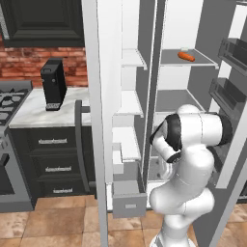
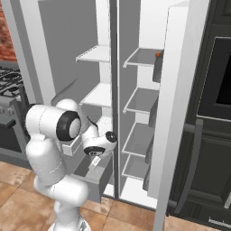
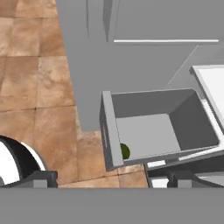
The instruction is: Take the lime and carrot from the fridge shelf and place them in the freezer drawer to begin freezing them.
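Note:
The dark green lime [image 3: 125, 151] lies inside the open freezer drawer [image 3: 108, 135], tucked against its front wall. In the hand view my gripper [image 3: 109, 179] hovers above the drawer, open, with nothing between its fingers. From the right base view the gripper [image 2: 94, 163] points down over the drawer [image 2: 92, 185]. The orange carrot [image 1: 185, 56] rests on the fridge shelf [image 1: 198, 62], high up and well away from the gripper. In the right base view the door edge hides most of the carrot [image 2: 158, 54]. The drawer [image 1: 129, 201] stands pulled out near the floor.
A small white lump [image 1: 184, 49] sits behind the carrot. Dark door bins [image 1: 231, 53] hang on the open fridge door at the right. Black cabinet drawers [image 1: 55, 166] and a counter with a black box [image 1: 53, 84] stand to the left. A dark oven cabinet [image 2: 216, 113] is at the far right.

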Tool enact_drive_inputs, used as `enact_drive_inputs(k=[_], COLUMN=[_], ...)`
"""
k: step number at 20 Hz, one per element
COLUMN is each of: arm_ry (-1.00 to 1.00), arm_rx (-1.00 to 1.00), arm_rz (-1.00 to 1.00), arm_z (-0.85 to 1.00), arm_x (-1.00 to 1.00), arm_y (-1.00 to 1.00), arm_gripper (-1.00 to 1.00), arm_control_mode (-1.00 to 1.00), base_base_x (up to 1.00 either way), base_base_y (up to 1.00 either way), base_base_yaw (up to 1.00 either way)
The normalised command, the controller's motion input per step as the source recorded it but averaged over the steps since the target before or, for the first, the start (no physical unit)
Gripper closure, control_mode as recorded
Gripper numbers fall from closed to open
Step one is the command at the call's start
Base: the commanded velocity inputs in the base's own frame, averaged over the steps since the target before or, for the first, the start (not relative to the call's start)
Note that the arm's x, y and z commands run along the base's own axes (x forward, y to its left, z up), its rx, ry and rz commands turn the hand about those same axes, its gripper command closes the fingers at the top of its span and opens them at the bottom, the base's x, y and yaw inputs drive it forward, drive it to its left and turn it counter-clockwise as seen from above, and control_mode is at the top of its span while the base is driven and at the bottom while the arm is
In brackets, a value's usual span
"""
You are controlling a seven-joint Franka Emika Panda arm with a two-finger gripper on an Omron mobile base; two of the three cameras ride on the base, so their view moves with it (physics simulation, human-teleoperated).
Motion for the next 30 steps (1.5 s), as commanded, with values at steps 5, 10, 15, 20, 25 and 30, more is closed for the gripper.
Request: enact_drive_inputs(k=[5,10,15,20,25,30], arm_ry=[-0.06,-0.01,0.0,0.02,0.08,0.03], arm_rx=[0.0,0.01,0.05,0.07,0.06,0.03], arm_rz=[-0.16,-0.17,-0.2,-0.19,-0.18,-0.25], arm_z=[1.0,1.0,1.0,1.0,0.4,0.0], arm_x=[-0.01,0.0,0.0,0.0,-0.28,-0.95], arm_y=[-0.08,-0.12,-0.14,-0.14,-0.03,0.0], arm_gripper=[-1.0,-1.0,-1.0,-1.0,-1.0,-1.0], arm_control_mode=[-1.0,-1.0,-1.0,-1.0,-1.0,-1.0], base_base_x=[0.0,0.0,0.0,0.0,0.0,0.0], base_base_y=[0.0,0.0,0.0,0.0,0.0,0.0], base_base_yaw=[0.0,0.0,0.0,0.0,0.0,0.0])
